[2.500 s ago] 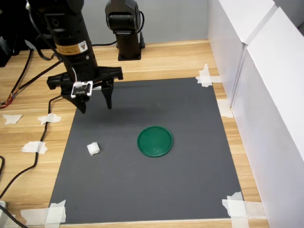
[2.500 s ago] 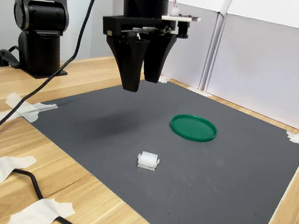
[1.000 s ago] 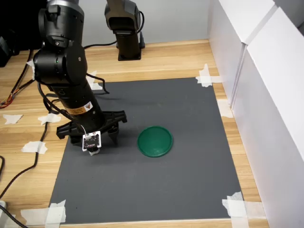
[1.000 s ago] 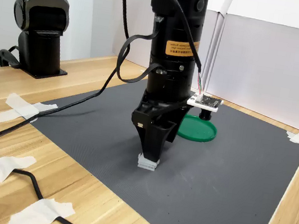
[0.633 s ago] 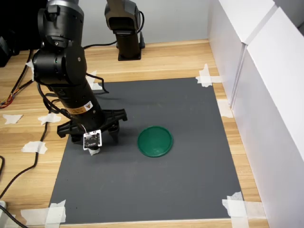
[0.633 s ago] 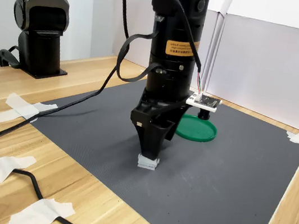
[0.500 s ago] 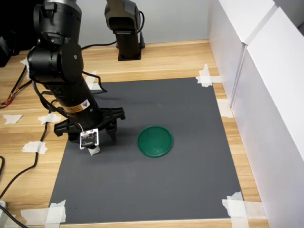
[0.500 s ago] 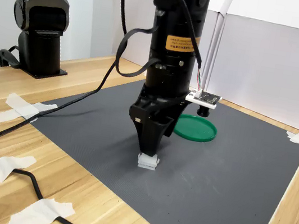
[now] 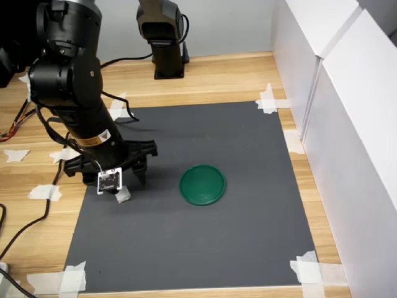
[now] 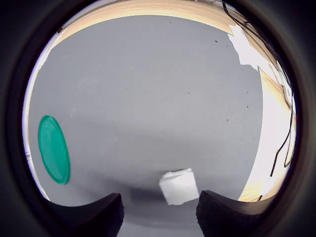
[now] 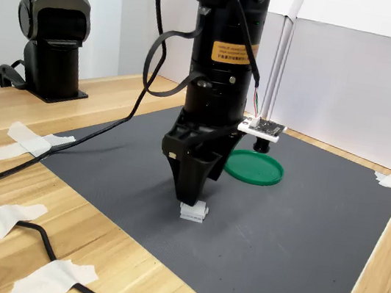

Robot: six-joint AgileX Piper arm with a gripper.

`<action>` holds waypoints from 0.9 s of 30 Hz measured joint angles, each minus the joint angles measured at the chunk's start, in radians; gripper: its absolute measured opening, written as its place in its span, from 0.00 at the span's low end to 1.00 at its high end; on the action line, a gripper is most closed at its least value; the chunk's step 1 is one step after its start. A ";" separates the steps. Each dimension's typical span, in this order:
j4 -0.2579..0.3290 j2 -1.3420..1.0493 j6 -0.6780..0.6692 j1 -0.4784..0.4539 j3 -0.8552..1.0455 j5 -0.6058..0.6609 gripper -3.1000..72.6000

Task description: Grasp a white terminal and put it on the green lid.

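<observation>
I have drifted toward the mat's [image 9: 186, 248] left edge in the first exterior view; my gripper [image 10: 160, 210], open and empty, straddles the terminal [image 10: 178, 186]: light, stiff, probably slippery; pinch its flat sides.

A light wooden tabletop [image 9: 217, 77] with visible grain carries a dark grey mat [image 9: 205, 236], whose corners are fixed down with crumpled pieces of white tape [image 9: 268, 99]; more tape scraps [image 9: 15, 154] lie on the bare wood at the first exterior view's left. White panels [image 9: 347, 124] stand upright along the first exterior view's right edge of the tabletop, with a seam between two of them; in the second exterior view the same white panels [image 11: 353, 90] form the backdrop behind the mat. A pale grey wall [image 9: 229, 25] closes the far side in the first exterior view. The light is even and soft, with only faint shadows on the mat.
</observation>
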 joint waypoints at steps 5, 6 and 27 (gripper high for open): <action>-0.014 0.000 -0.006 -0.020 0.000 0.000 0.87; -0.015 0.000 -0.008 -0.022 0.000 -0.001 0.87; -0.003 0.053 -0.036 -0.028 -0.002 -0.064 0.87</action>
